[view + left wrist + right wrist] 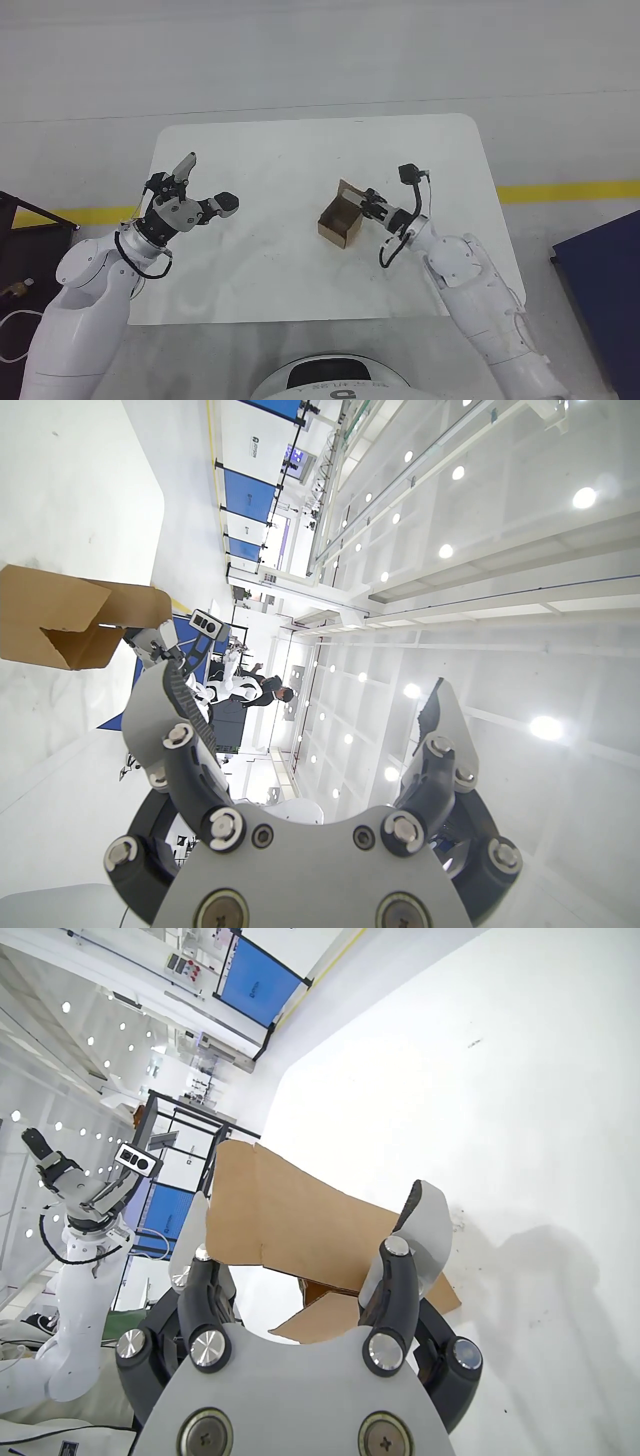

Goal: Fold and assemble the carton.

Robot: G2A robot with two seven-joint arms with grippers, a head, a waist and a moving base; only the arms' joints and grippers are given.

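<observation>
Standing near the middle of the white bench (280,150), slightly toward its right edge, a small brown carton (340,222) is seen from above with its top open and its inside visible. One flap (350,190) is raised along the side nearest the right edge.

The right gripper (368,202) is placed at that same side of the carton. In the right wrist view its fingers (430,1213) are spread apart, and a cardboard panel of the carton (290,1223) lies between them. One finger is hidden partly behind the panel and the other is in front of it. It cannot be told whether either finger presses on the cardboard.

The left gripper (208,182) is held above the left part of the bench, well apart from the carton. Its fingers (150,710) are spread wide and nothing is held between them. In the left wrist view it is tilted upward toward the ceiling lights, and the carton (65,625) is seen farther off.

A yellow line (570,190) is painted on the grey floor beyond the right edge of the bench.
</observation>
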